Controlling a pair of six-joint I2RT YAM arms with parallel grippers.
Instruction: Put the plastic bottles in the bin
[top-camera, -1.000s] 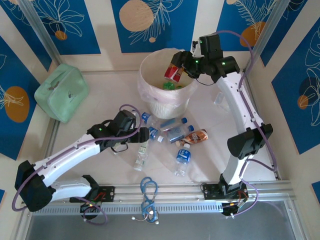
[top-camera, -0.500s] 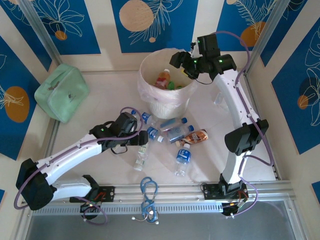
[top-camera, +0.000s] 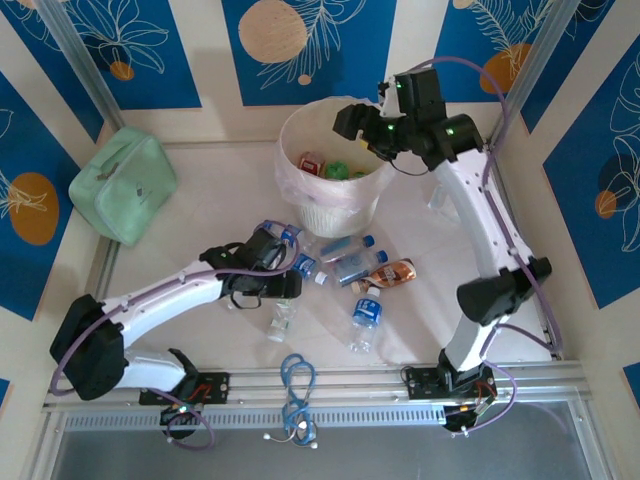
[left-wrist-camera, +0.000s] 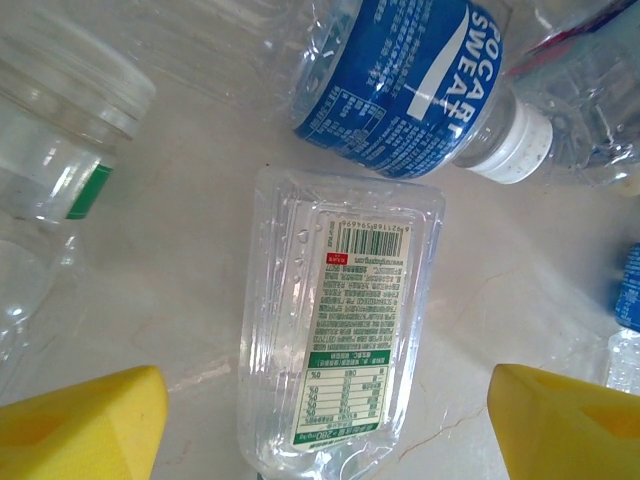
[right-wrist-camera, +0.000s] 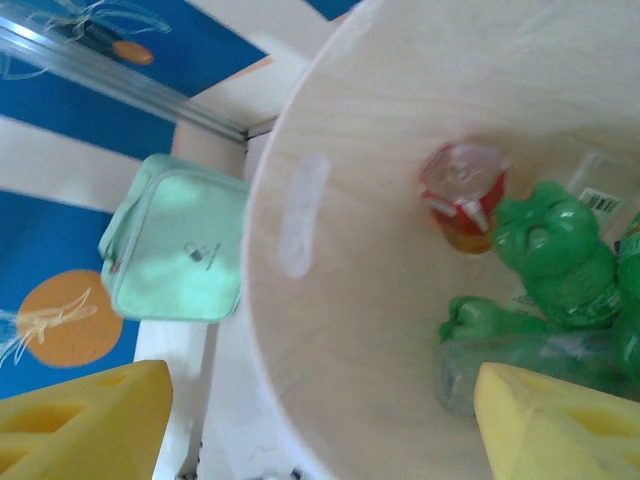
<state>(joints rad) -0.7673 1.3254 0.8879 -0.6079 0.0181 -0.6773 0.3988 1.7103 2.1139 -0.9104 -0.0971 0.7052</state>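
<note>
At the far left of the table lies a mint-green pouch (top-camera: 125, 187), well apart from everything else. Right of it, toward the near middle, the left gripper (top-camera: 278, 290) hangs low over the scattered plastic bottles (top-camera: 345, 268); the left wrist view shows its jaws wide apart, the yellow pads (left-wrist-camera: 80, 425) standing on either side of a clear bottle with a white label (left-wrist-camera: 340, 330) that lies flat on the table, with bare table showing between each pad and the bottle, so nothing is gripped. Just beyond that bottle lies a blue-labelled bottle (left-wrist-camera: 400, 80) with a white neck, and at the left another clear bottle (left-wrist-camera: 50, 150). Further right on the table are an orange-labelled bottle (top-camera: 392, 272) and, nearer, one more with a blue label (top-camera: 365, 315). Behind this cluster, at the far middle, stands the bin (top-camera: 330, 215), with a red-labelled bottle (right-wrist-camera: 465, 195) and green bottles (right-wrist-camera: 555, 250) resting inside it. Over the bin's far right rim hovers the right gripper (top-camera: 352, 120), its jaws spread wide with nothing between them, looking at a slant into the bin
</note>
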